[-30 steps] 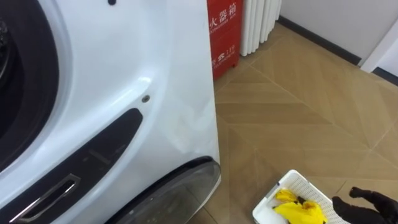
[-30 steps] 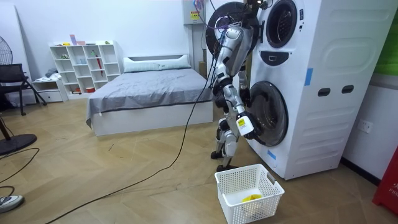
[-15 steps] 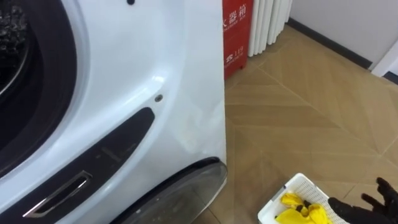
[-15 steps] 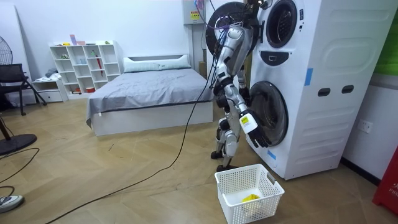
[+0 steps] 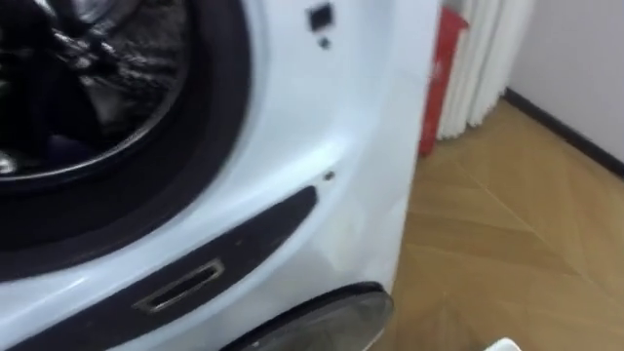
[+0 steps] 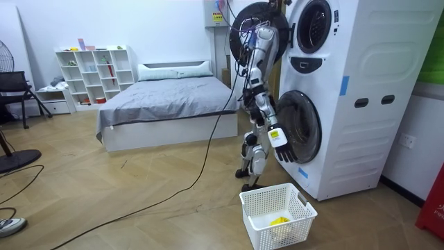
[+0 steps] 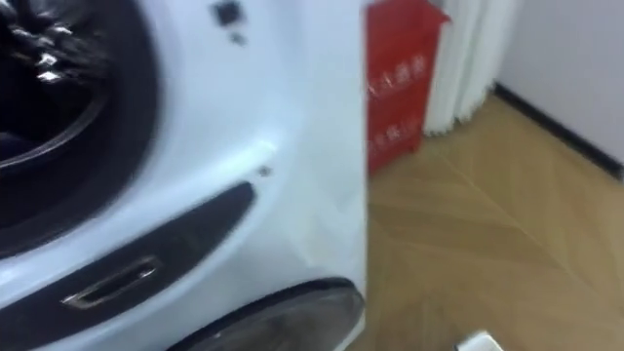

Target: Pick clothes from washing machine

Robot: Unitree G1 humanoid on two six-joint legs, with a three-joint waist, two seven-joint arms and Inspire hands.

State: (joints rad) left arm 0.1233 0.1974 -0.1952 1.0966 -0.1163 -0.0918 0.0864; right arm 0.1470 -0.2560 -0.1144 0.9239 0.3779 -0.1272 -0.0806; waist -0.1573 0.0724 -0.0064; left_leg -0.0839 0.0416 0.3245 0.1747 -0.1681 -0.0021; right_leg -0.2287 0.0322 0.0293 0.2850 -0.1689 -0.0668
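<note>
Beside the washer (image 6: 333,90), the right hand (image 6: 280,144) is held low with fingers apart and empty, probably freed for the drum (image 5: 97,78), while a yellow cloth (image 6: 279,221) is seen in the basket (image 6: 277,236) at its 6 o'clock.

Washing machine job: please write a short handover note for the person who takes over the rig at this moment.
Right hand: open and empty, hanging by the lower door.
Things: a yellow cloth lies in the white basket on the floor near the robot's feet; the head camera faces the open upper drum.
Done: one cloth is in the basket.
Left: check the drum; whether clothes are inside I cannot tell. Take out any and drop them in the basket.
</note>
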